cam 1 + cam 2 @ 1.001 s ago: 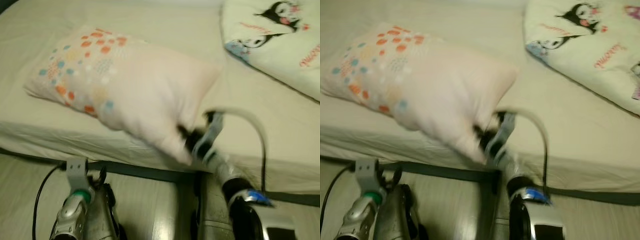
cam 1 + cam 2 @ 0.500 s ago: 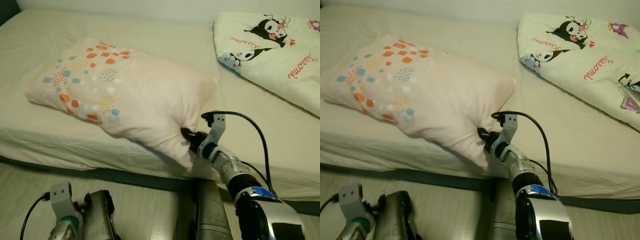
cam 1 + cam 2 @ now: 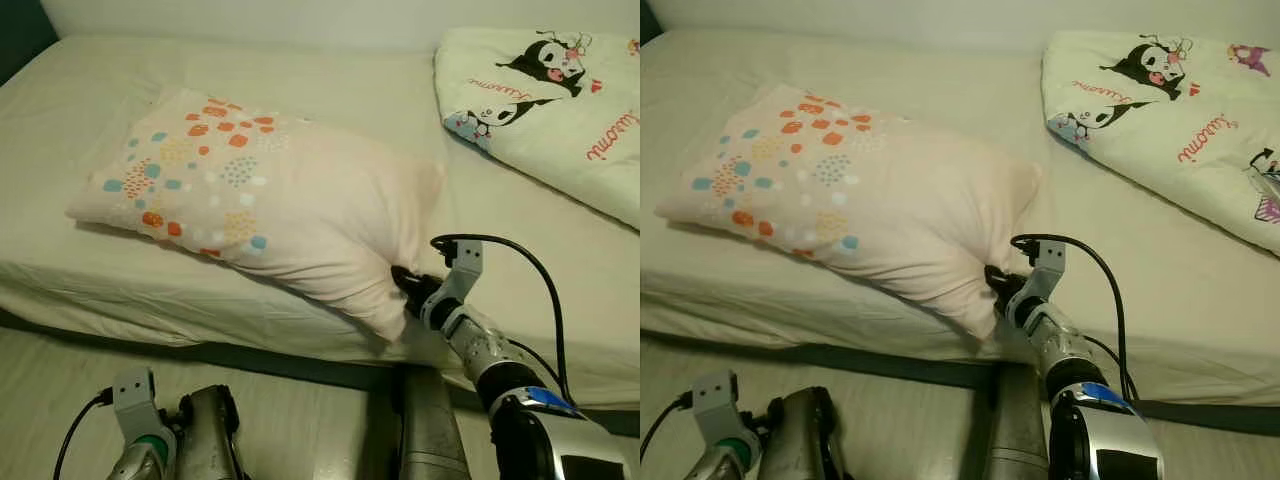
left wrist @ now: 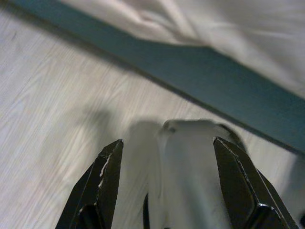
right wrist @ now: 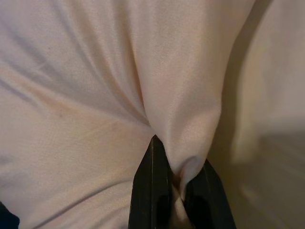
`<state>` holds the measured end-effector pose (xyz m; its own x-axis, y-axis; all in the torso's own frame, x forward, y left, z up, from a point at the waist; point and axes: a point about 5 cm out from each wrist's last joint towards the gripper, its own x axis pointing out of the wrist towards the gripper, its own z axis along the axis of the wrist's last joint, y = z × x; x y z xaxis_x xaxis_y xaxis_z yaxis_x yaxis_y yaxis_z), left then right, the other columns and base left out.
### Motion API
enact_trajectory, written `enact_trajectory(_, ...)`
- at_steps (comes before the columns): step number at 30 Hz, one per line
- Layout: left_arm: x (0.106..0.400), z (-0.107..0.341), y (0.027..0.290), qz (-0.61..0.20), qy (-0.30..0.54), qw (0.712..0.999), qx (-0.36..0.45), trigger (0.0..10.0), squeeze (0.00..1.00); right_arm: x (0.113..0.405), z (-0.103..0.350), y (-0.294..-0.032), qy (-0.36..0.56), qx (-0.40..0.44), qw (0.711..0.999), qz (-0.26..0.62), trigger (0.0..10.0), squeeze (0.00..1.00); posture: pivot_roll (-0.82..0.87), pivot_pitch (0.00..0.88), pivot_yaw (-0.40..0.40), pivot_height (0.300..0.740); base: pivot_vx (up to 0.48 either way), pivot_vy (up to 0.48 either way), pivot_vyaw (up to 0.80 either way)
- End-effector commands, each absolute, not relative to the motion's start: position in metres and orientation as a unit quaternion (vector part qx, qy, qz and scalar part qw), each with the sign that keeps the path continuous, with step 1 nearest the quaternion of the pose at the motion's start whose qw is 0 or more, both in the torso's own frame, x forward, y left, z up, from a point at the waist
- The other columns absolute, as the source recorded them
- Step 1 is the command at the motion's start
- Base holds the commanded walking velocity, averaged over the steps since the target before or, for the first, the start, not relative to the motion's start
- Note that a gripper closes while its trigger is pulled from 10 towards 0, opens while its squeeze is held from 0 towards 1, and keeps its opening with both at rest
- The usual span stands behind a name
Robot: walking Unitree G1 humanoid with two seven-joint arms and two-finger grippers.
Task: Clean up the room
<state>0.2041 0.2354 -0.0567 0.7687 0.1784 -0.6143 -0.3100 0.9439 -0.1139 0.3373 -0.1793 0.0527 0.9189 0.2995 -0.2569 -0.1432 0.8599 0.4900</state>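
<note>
Step in hand: the pillow was judged to be mid-placement on the bed, gripped at its near corner by the right tool.
Pillow position: it lay across the near half of the bed, its dotted end toward the robot's left and its plain corner drooping over the mattress edge beside the right tool.
Doing it well: the pinched corner would best be lifted slightly and carried inward, away from the edge, so that the whole pillow rests on the mattress; a slow, level move is advised, since only a fold of cloth is held and a jerk could pull it free.
Release: the fingers should be parted only once the corner is supported by the bed.
Right tool state: in the right wrist view the two black fingers were seen closed tight on a bunched fold of the pale pillowcase.
Right arm pose: it was stretched forward and up from low right, the wrist just at the mattress edge, a black cable arching over it.
Left tool state: the left tool was held with fingers wide apart, nothing between them.
Left arm pose: it hung low beside the bed frame, pointed at the wooden floor.
Quilt: a cartoon-printed quilt lay at the far right of the bed, only a small gap from the pillow.
</note>
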Motion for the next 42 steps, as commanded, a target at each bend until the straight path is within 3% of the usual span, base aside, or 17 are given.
enact_trajectory(1, 0.205, -0.054, 0.242, 0.135, 0.313, 0.935, -0.103, 10.0, 0.0, 0.328, 0.042, -0.203, 0.181, 0.235, 0.953, 0.061, 0.0, 0.0, -0.11, 0.0, 0.062, 0.541, 0.0, 0.0, 0.0)
enact_trajectory(11, 0.195, -0.06, 0.251, 0.186, 0.327, 0.918, -0.126, 10.0, 0.0, 0.351, 0.068, -0.186, 0.161, 0.217, 0.958, 0.094, 0.0, 0.0, -0.09, 0.0, 0.026, 0.576, 0.0, 0.0, 0.0)
enact_trajectory(27, 0.153, -0.082, 0.252, 0.251, 0.394, 0.868, -0.165, 10.0, 0.0, 0.351, 0.067, -0.179, 0.169, 0.206, 0.958, 0.102, 0.0, 0.0, -0.09, 0.0, 0.001, 0.631, -0.06, 0.0, 0.0)
enact_trajectory(31, 0.153, -0.082, 0.252, 0.248, 0.394, 0.87, -0.159, 10.0, 0.0, 0.351, 0.067, -0.179, 0.17, 0.205, 0.958, 0.102, 0.0, 0.0, -0.09, 0.0, -0.001, 0.641, -0.461, 0.0, 0.0)
enact_trajectory(42, 0.153, -0.085, 0.241, 0.204, 0.416, 0.879, -0.112, 10.0, 0.0, 0.351, 0.065, -0.178, 0.17, 0.2, 0.959, 0.107, 0.0, 0.0, -0.1, 0.0, 0.008, 0.686, 0.0, 0.0, 0.0)
